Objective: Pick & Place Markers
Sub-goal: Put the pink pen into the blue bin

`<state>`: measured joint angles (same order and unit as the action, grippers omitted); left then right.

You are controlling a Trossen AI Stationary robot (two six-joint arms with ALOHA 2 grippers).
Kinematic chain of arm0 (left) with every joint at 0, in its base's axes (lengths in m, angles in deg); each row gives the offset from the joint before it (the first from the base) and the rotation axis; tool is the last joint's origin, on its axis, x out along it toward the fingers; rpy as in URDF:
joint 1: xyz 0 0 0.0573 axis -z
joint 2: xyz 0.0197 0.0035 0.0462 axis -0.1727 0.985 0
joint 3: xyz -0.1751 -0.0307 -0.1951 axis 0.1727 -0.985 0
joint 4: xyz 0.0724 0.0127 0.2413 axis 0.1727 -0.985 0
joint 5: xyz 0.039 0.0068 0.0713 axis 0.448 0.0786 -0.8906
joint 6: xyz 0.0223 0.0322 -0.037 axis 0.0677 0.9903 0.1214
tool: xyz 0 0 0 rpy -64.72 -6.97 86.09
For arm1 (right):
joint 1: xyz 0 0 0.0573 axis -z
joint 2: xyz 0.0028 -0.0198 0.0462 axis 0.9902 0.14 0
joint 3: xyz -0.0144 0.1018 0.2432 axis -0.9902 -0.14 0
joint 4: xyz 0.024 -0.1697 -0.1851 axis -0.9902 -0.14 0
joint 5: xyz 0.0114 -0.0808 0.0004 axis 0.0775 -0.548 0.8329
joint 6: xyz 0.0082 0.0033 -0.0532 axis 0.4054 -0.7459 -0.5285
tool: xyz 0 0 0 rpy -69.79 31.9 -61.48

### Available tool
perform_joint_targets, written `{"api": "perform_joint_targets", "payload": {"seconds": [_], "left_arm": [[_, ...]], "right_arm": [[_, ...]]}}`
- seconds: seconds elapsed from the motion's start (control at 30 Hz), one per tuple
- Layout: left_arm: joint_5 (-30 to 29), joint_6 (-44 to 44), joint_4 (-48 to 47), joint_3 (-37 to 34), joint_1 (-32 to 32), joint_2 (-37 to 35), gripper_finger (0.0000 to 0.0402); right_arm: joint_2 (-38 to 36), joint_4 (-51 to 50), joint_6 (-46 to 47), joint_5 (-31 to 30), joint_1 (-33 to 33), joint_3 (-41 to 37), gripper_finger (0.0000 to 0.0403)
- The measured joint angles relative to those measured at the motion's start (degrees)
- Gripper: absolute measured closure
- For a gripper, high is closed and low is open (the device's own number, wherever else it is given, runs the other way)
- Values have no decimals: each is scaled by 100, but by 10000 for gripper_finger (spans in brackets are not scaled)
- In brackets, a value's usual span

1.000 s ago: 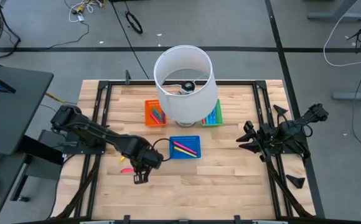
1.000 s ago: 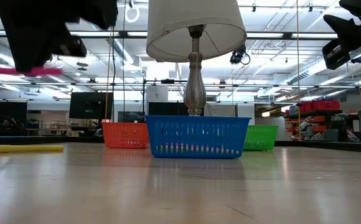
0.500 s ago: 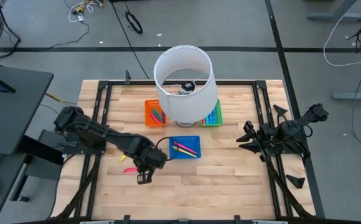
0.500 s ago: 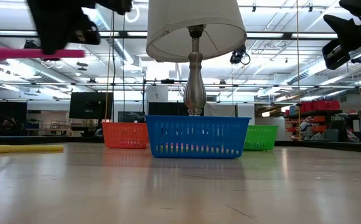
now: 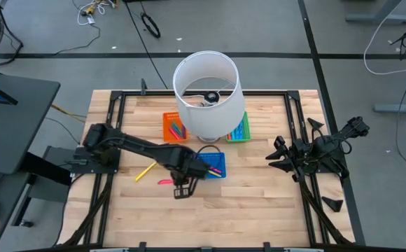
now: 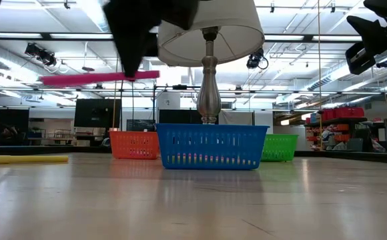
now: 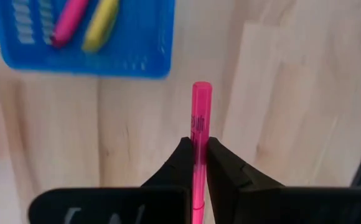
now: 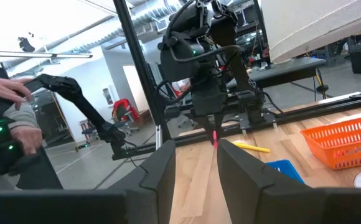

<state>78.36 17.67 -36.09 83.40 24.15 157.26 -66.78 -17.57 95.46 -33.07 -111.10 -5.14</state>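
My left gripper hangs over the table just in front of the blue tray and is shut on a pink marker. In the low view that marker floats level, high above the wood. The blue tray holds a pink marker and a yellow one. Another yellow marker lies flat on the table, left of the gripper. More markers lie in the orange tray and the green tray. My right gripper waits open at the table's right edge. My left gripper pinches the pink marker between its two fingers toward one end of its shaft. The fingers come from above, pointing down, and lie across it. The marker is lifted clear and level, its ends sticking out on both sides.
A table lamp with a white shade stands between the three trays; its metal stem rises behind the blue tray. A black frame borders the tabletop. Bare wood lies in front of the blue tray. A person's hands show beyond the table.
My left gripper has carried the pink marker toward the table's right, from near the left side to just in front of the blue tray, staying shut on it. The marker stays level and lifted. The yellow marker on the table has not moved.
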Motion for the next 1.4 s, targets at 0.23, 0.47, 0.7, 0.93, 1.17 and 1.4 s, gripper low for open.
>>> {"api": "perform_joint_targets", "payload": {"seconds": [0.23, 0.47, 0.7, 0.93, 1.17, 1.4], "left_arm": [[-249, 513, -55, 1026, -282, 757, 379], [-572, 847, 28, 1750, -565, 1290, 379], [-707, 874, 254, 2086, -816, 1668, 379], [-828, 955, 746, 2097, -898, 1752, 379], [-908, 1105, 979, 2097, -908, 1753, 379], [-916, 1259, 986, 2088, -930, 1753, 379]], "right_arm": [[-1, 0, 0, 0, 0, 0, 284], [-2, -2, 0, 0, 2, 0, 284], [1, -2, 0, 0, 0, 0, 284], [0, 1, 0, 0, 1, 0, 284], [-2, 0, 0, 0, 1, 0, 284], [0, 0, 0, 0, 2, 0, 284]]}}
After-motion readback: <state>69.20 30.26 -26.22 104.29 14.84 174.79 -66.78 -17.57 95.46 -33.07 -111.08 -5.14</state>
